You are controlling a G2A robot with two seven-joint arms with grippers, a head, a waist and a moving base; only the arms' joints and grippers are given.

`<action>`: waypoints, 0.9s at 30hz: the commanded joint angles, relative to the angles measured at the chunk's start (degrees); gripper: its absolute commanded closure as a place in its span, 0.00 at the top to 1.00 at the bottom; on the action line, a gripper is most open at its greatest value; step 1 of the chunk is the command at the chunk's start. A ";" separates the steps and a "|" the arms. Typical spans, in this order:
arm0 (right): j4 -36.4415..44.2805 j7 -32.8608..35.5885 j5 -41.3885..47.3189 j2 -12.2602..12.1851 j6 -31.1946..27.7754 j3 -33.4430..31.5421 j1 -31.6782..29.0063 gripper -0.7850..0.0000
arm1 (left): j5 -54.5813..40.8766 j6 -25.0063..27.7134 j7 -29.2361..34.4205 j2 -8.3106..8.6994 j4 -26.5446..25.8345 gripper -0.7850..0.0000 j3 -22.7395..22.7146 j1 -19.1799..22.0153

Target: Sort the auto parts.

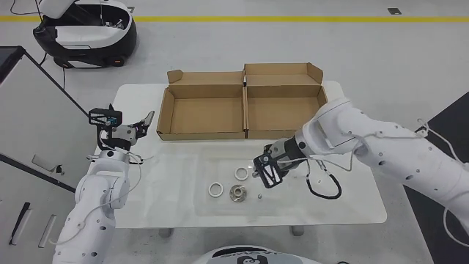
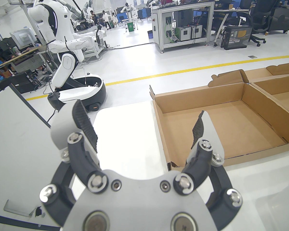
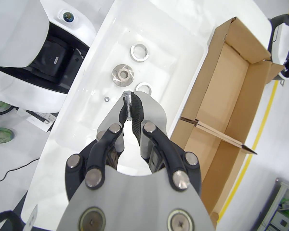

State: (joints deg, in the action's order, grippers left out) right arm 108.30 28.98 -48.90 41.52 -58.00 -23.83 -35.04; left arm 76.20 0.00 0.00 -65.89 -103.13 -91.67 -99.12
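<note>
I keep a silver threaded bolt (image 3: 128,108) pinched in my right gripper's (image 3: 130,98) jaws above the shallow white tray (image 3: 163,32), ready for the open brown cardboard boxes (image 1: 201,115) at the worktop's far side. My left gripper (image 2: 140,110) hangs at left, jaws spread.

White table (image 1: 165,191), cardboard boxes (image 1: 201,114), clear tray (image 1: 282,204)

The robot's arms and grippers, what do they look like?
The left arm and right arm have smooth white rounded shells. A black cable loops beside the right wrist. The left gripper and right gripper match: a grey metal plate, black curved links with silver bolts, and pale fingers lined with black ribbed pads.
</note>
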 commanded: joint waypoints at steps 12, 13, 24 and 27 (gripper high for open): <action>-2.68 -38.90 -23.19 -4.22 0.00 3.20 3.65 0.00 | 0.00 0.00 0.00 0.00 0.00 1.00 0.00 0.00; -2.81 -42.28 -25.28 -4.70 0.00 3.17 3.76 0.00 | 0.00 0.00 0.00 0.00 0.00 1.00 0.00 0.00; -5.12 -78.62 -44.57 -9.47 4.19 -1.24 0.75 0.00 | 0.00 0.00 0.00 0.00 0.00 1.00 0.00 0.00; -5.60 -85.01 -46.95 -10.45 9.74 -0.91 -0.92 0.00 | 0.00 0.00 0.00 0.00 0.00 1.00 0.00 0.00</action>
State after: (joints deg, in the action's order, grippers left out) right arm 102.70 -53.80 -95.60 31.35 -50.46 -25.02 -35.50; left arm 76.20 0.00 0.00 -65.89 -103.13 -91.67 -99.12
